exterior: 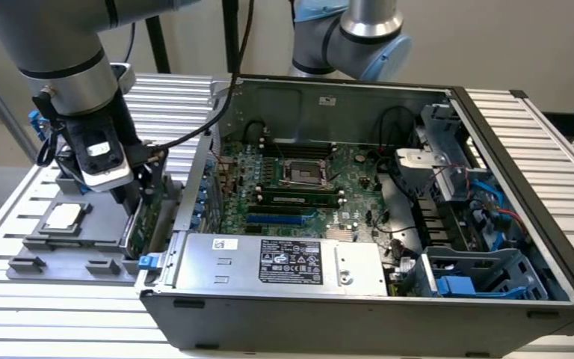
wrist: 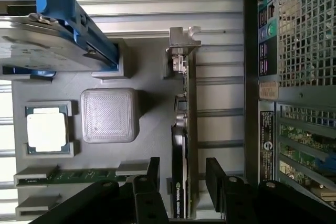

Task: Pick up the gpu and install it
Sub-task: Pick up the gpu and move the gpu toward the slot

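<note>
Gaping wide and gripping nothing, your claw (wrist: 182, 178) straddles the gpu (wrist: 181, 124) standing edgewise in the gray tray (wrist: 152, 129), with a processor (wrist: 47, 129) and memory stick (wrist: 79, 176) pocketed beside it.

On the tabletop (exterior: 57, 314), a parts tray (exterior: 68, 262) lies to the exterior view's left of the computer case (exterior: 367, 314). The gpu (wrist: 181, 129) stands on edge in the tray, nearest the case, with the processor (wrist: 47, 129) farther off. The gripper (wrist: 182, 169) hangs over the gpu, straddling it.
</note>
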